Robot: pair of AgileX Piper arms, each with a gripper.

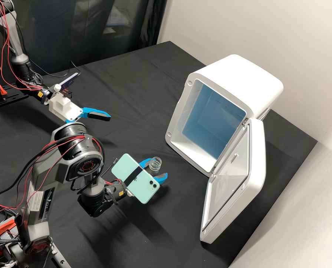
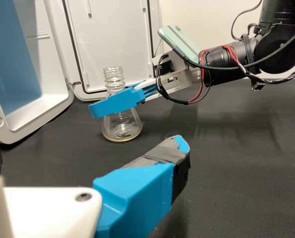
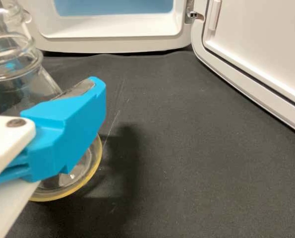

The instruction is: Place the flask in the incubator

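The mint-green phone (image 1: 135, 178) strapped to the right arm's wrist covers most of the right gripper (image 1: 155, 170) in the high view. It also leaves just the neck and shoulder of the flask (image 1: 156, 162) showing there. The right gripper sits around the flask, but I cannot tell whether it is pressing on the glass. In the right wrist view the flask is cut off at the picture's edge. The left wrist view shows the flask whole, standing upright on the desk (image 1: 136, 85) with no cap on it. Its base has a yellowish tint, and I cannot tell if that is liquid. The flask stands just left of the mouth of the incubator (image 1: 240, 80), outside it. The incubator's door (image 1: 235, 175) is swung wide open to the near right, and its blue inside is in view.

The left gripper (image 1: 97, 114) hangs above the desk, left of the flask and farther back, well apart from it. It is spread wide and holds nothing.

The desk is matte black. A pale wall (image 1: 248, 29) rises behind the incubator, and the far left of the room is dark and hard to make out.
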